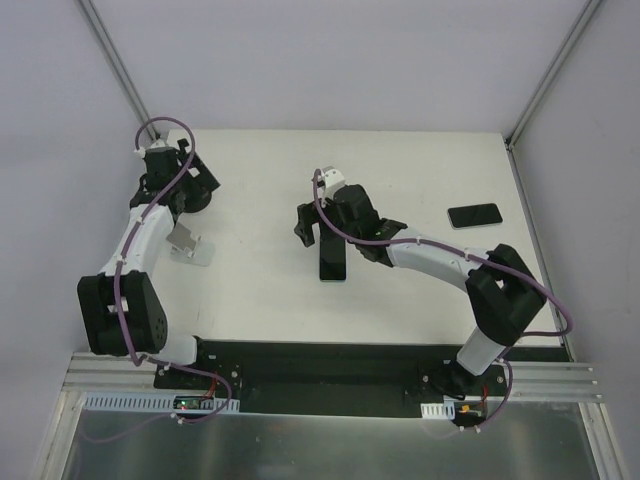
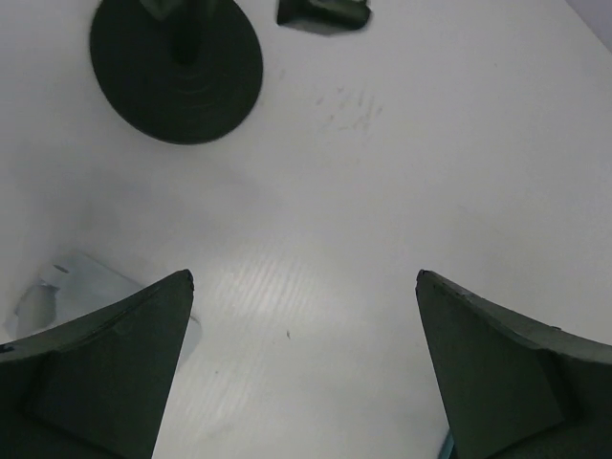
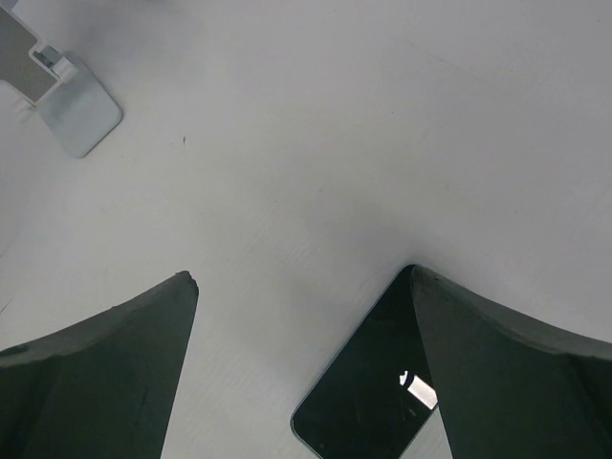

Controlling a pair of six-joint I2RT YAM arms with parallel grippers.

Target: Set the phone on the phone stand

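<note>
With fingers spread over the phone (image 3: pixel 368 387), the right gripper (image 3: pixel 301 275) should pinch that stiff, slippery slab across its long edges.

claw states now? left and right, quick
Left claw: open, empty, phone stand ahead of it.
Right claw: open, holding nothing; phone lies flat by one finger.

Left end effector (image 2: pixel 302 281) and right end effector (image 3: pixel 302 277), fingers wide apart.
</note>
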